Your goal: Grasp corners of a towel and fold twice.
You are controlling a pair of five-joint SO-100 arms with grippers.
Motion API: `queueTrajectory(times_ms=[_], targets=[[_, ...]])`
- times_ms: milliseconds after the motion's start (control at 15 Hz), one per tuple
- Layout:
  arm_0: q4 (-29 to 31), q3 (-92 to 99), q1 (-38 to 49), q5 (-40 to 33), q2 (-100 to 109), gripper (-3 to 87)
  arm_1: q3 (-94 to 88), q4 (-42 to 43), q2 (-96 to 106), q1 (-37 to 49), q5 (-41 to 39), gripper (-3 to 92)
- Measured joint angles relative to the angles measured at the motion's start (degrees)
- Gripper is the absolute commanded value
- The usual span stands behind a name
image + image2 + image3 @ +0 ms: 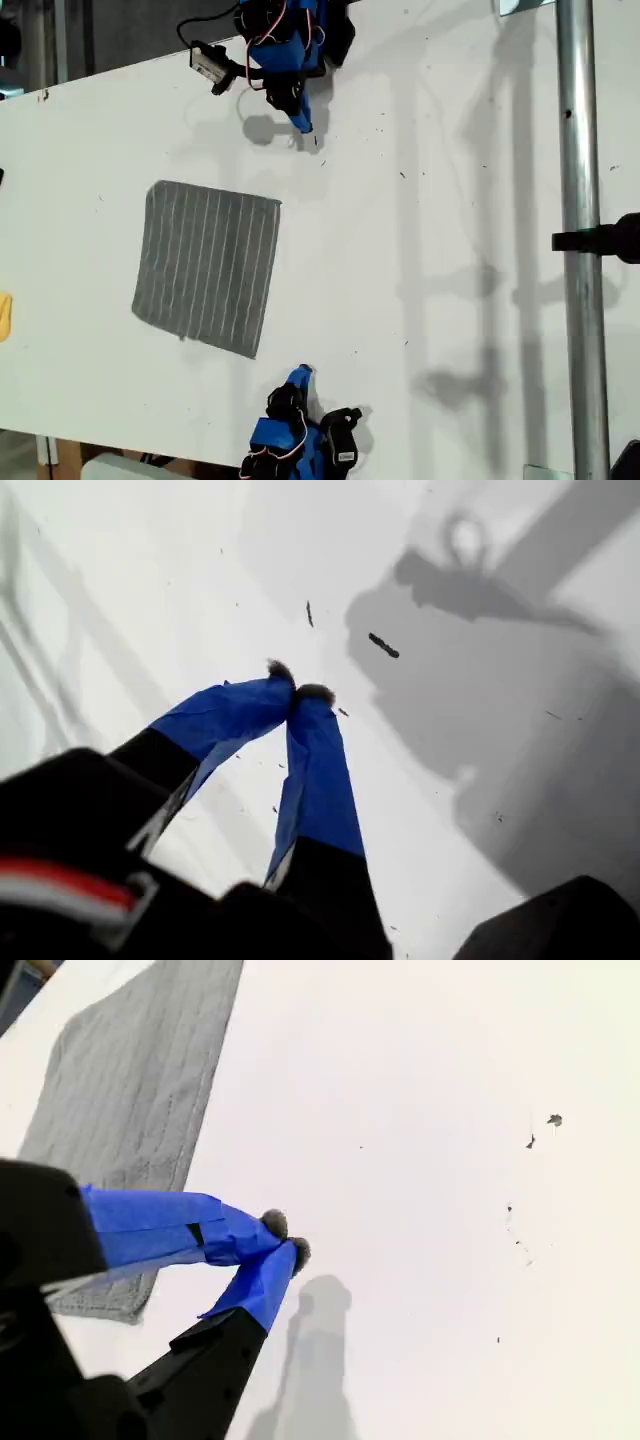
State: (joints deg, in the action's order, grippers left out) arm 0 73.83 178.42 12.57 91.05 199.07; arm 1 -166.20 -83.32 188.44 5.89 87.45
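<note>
Closest to us is our first gripper [300, 692]. Its two blue fingers are pressed together at the tips, with nothing between them. Under it we see only the bare white table [120, 590] with a few dark specks and some shadows.

Our second gripper [285, 1240] is also pressed together and holds nothing. The towel [130, 1090] lies just beside it, flat on the table, but they do not touch.

Farther off, in the exterior view, the grey striped towel sits toward that view's left side. One arm [285, 50] is above it in the picture and another arm [290, 430] is below it. We cannot tell which arm is first and which is second. Two corners [278, 203] face the arms. A small yellow thing [4, 315] peeks in at the exterior view's left edge, and a metal pole [580, 250] stands at its right.

No fold looks started yet. Things could go wrong from here. The cloth is thin and lies flat, so fingers may slide over a corner and miss it. Fingers that stay together would only push the towel and wrinkle it. If one gripper lifts and the other misses, the fold could come out crooked.
</note>
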Motion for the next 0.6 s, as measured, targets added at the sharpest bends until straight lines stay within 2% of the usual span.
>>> queueTrajectory(times_ms=[200,333,467,600], targets=[[3.7,-5.1,-0.2,1.4,-0.9,-3.0,6.9,-0.4,-4.4,-0.1,-0.5,-0.3],[5.9,-16.6,-0.6,1.0,-9.1,-3.0,19.9,0.1,-18.7,3.4,-5.0,-0.3],[9.9,-32.1,0.8,-2.7,-23.0,-3.0,36.2,0.4,-38.8,6.0,-11.3,-0.3],[17.1,-49.0,6.2,-10.7,-36.0,-3.0,53.6,0.3,-57.7,9.1,-18.8,-0.3]])
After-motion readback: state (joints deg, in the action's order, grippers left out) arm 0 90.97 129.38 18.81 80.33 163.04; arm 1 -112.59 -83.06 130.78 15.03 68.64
